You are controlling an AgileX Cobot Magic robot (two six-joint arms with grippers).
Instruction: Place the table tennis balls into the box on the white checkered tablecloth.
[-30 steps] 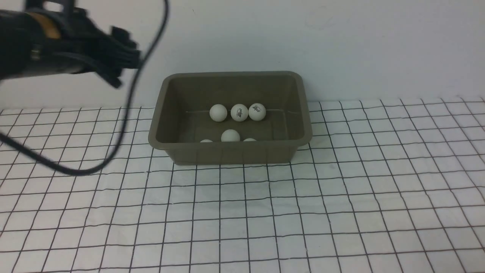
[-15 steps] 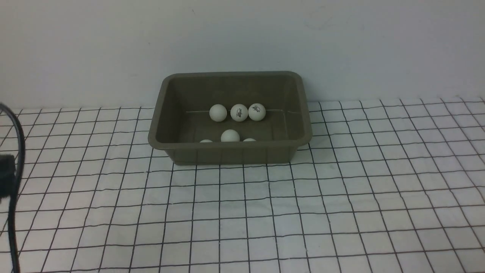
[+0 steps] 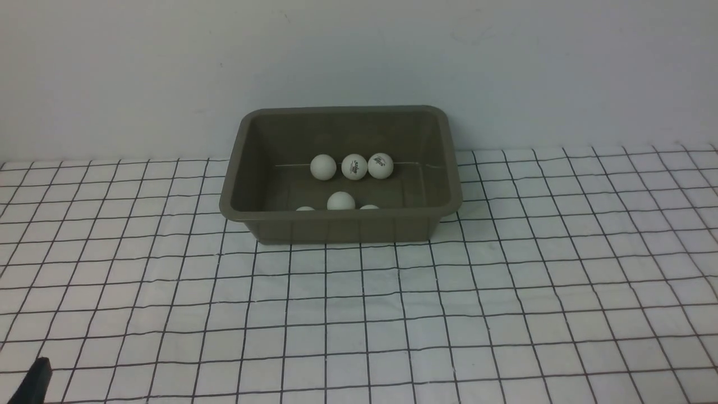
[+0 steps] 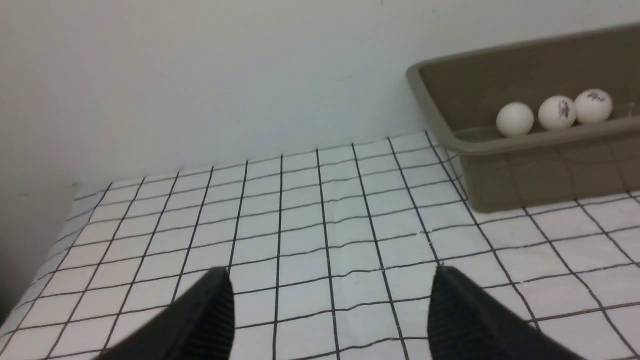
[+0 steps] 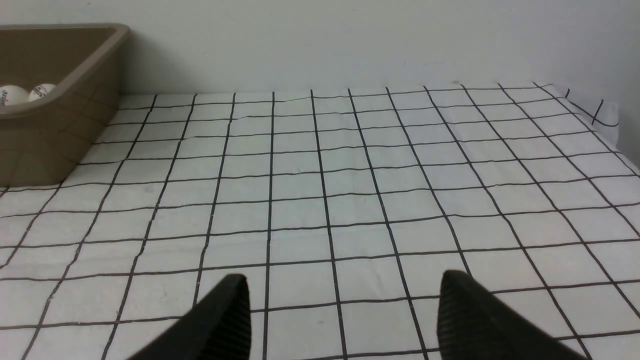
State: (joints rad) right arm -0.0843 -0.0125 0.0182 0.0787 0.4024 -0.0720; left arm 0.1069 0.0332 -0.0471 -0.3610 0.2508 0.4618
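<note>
Two claws (image 4: 330, 310) (image 5: 345, 315), both spread wide open

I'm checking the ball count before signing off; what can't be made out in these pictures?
- Front view: two balls mostly hidden by the box's near wall.
- Left wrist view: the box's far end, cut off by the picture edge.
- Right wrist view: print on the balls, too small to read.

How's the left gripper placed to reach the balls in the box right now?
Probably yes: the left gripper is open and empty, and the box has no lid over the balls, though its front wall may hinder the nearest ones.
</note>
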